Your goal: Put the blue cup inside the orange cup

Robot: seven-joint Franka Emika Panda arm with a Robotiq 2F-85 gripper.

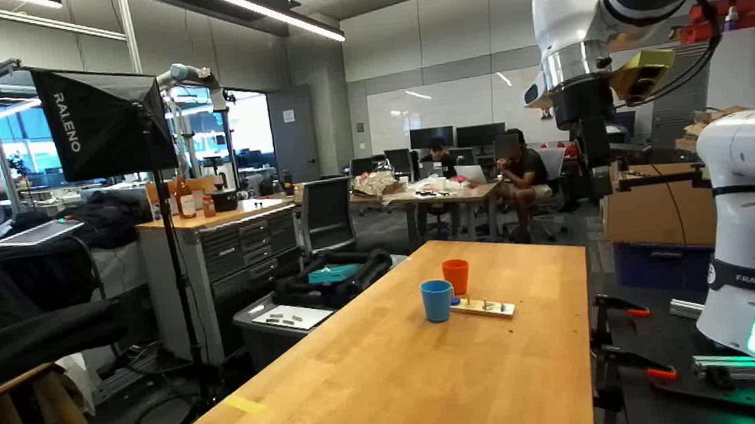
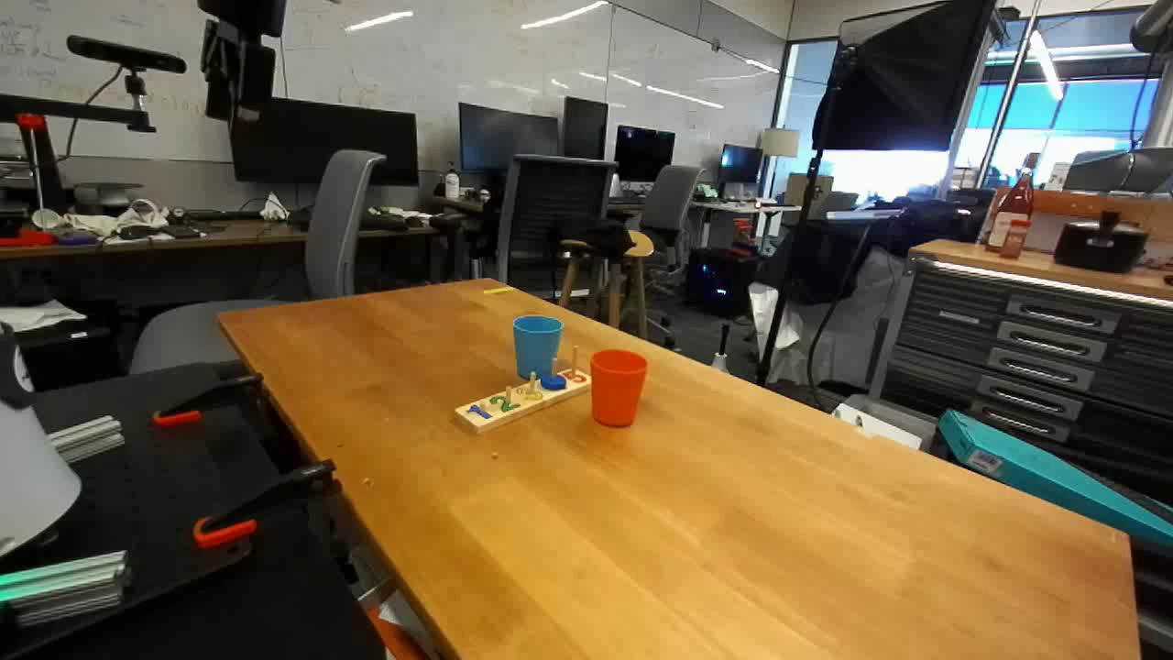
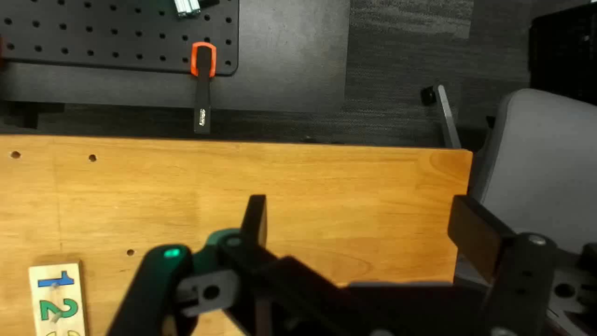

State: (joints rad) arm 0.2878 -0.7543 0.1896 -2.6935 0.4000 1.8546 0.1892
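Note:
The blue cup [image 1: 437, 302] stands upright on the wooden table [image 1: 394, 383]; it also shows upright in an exterior view [image 2: 537, 348]. The orange cup [image 1: 456, 278] stands upright close by, apart from the blue cup, and it shows in an exterior view [image 2: 618, 389] with its open top up. My gripper [image 3: 359, 212] is open and empty, its two fingers wide apart. It is high above the table, well away from both cups, as both exterior views [image 1: 599, 180] [image 2: 240, 87] show. Neither cup is in the wrist view.
A wooden number board [image 2: 522, 401] with short pegs and a blue piece lies by the two cups. Its end with 1 and 2 shows in the wrist view [image 3: 57, 298]. Black clamps with orange ends [image 2: 224, 532] sit at the table's robot-side edge. A grey chair [image 3: 541, 163] stands beyond the table's end.

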